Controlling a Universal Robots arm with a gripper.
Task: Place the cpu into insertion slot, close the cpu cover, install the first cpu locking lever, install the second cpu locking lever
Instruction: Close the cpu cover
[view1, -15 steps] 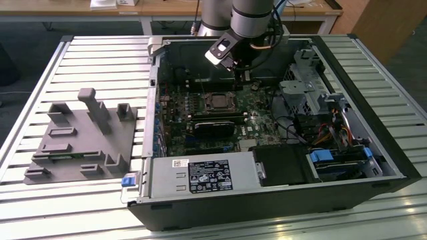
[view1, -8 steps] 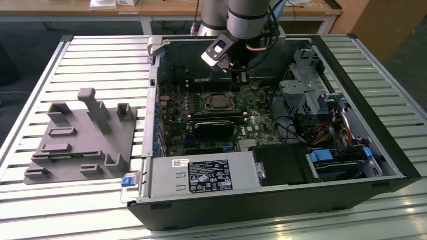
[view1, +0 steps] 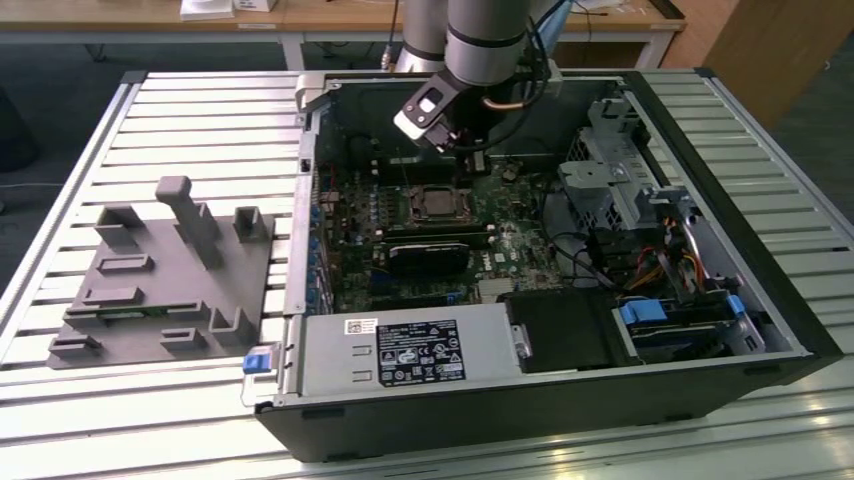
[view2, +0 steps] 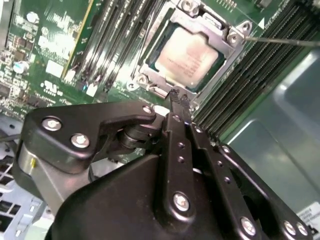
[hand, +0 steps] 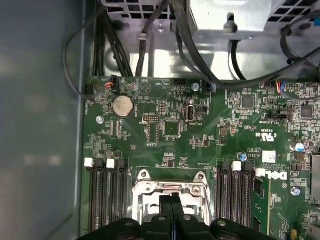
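— cpu (view2: 187, 52) lies seated in the insertion slot (view1: 438, 204). In the second wrist view we see its pale top through the window of the cpu cover (view2: 227, 62), which lies down around it.

— We agree. Starting at the exterior view's left, we find a grey fixture block (view1: 160, 270) well apart from the slot, outside the computer case (view1: 534, 420).

— Then comes the slot itself, amid the motherboard (view1: 514, 240), with a black card (view1: 430, 255) just beside it on the camera's side.

— And the gripper (view1: 475, 160)?

— We see it just beside the slot's far edge, a little toward the exterior view's right. In both wrist views the gripper (view2: 177, 97) (hand: 171, 200) has its fingers pressed together, and we see nothing between them.

— A thin metal rod (view2: 280, 41) runs from the slot's corner out over the memory slots (view2: 260, 65). We cannot tell whether it is latched.

— Farther toward the exterior view's right of the slot stands the drive cage (view1: 607, 185).
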